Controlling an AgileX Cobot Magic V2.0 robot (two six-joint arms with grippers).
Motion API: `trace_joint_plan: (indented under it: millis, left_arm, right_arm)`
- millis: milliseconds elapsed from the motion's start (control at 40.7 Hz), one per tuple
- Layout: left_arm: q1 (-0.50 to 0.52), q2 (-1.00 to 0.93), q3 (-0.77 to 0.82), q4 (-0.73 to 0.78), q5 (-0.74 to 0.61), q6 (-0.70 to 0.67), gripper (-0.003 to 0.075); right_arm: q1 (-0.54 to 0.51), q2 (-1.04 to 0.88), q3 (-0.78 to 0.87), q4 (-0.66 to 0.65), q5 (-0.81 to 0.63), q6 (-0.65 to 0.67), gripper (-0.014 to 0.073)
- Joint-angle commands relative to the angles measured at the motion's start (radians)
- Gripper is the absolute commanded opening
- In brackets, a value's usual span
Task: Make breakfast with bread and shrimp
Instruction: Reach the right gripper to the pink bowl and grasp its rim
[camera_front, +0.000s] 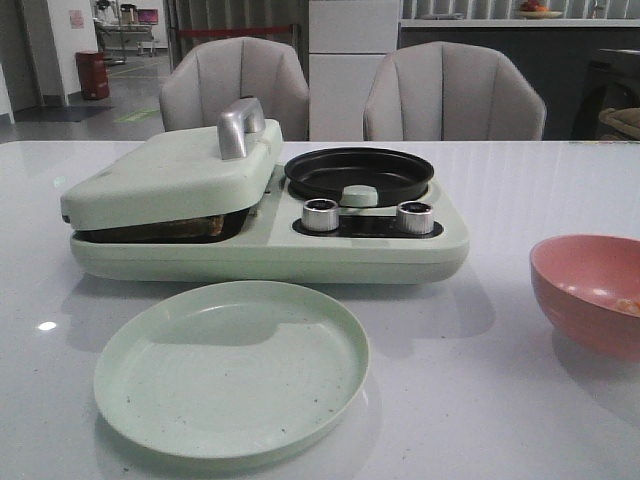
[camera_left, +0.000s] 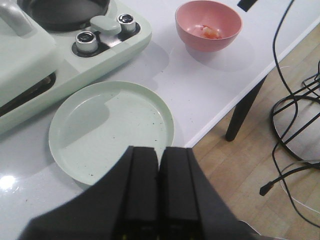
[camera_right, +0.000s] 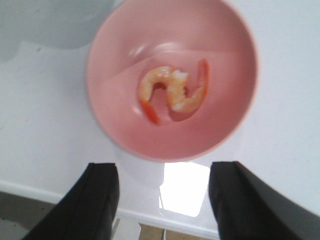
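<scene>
White table (camera_front: 520, 190), two chairs (camera_front: 455, 95) behind, wood floor (camera_left: 260, 165)

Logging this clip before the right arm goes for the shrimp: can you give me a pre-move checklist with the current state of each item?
1. Right gripper open above the pink bowl: ok.
2. Curled orange-pink shrimp in the bowl, unobstructed: ok.
3. Round black pan on the pale green breakfast maker empty: ok.
4. Brown-crusted bread under the tilted lid: partly visible, count cannot tell.
5. Left gripper shut, over the pale green plate's near edge, away from the bowl: ok.
6. Heater knobs' setting: cannot tell.
</scene>
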Motion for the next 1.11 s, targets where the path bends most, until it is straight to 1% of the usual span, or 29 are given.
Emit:
trace_joint_plan:
  millis: [0,98,197,418,664,762,910,959,1033,1082]
  left_arm:
    - [-0.007,0.0,-0.029,-0.001,-0.08,-0.007,0.0101]
    - [-0.007,0.0,-0.029,-0.001,-0.08,-0.007,0.0101]
    - [-0.007,0.0,-0.029,-0.001,-0.08,-0.007,0.0101]
    - [-0.007,0.0,-0.029,-0.001,-0.08,-0.007,0.0101]
    - [-0.007,0.0,-0.029,-0.001,-0.08,-0.007,0.0101]
    - [-0.007,0.0,-0.029,-0.001,-0.08,-0.007,0.0101]
    - [-0.007,0.0,-0.029,-0.001,-0.08,-0.007,0.0101]
    - [-0.007,0.0,-0.029,-0.001,-0.08,-0.007,0.0101]
    - [-0.007,0.0,-0.029,-0.001,-0.08,-0.007,0.0101]
    - [-0.007,0.0,-0.029,-0.001,-0.08,-0.007,0.0101]
  right_arm:
    - [-0.081,0.043,-0.078,0.0,-0.021,0.005,0.0495]
    - [-0.131,0.093,-0.094,0.0,-0.059,0.005,0.0495]
    - [-0.157,0.137,-0.094,0.0,-0.112,0.005,0.0495]
    - [-0.16,0.223,-0.094,0.0,-0.201,0.0,0.0495]
    - [-0.16,0.317,-0.094,0.0,-0.251,0.0,0.0486]
    - [-0.16,0.343,-0.094,0.0,-0.252,0.0,0.0388]
    - [-0.16,0.355,-0.094,0.0,-0.26,-0.001,0.017]
    - [-0.16,0.354,-0.094,0.0,-0.261,-0.001,0.0112]
    - [-0.16,0.354,-0.094,0.0,-0.269,-0.001,0.0042]
    - [-0.16,0.354,-0.094,0.013,-0.269,-0.001,0.0041]
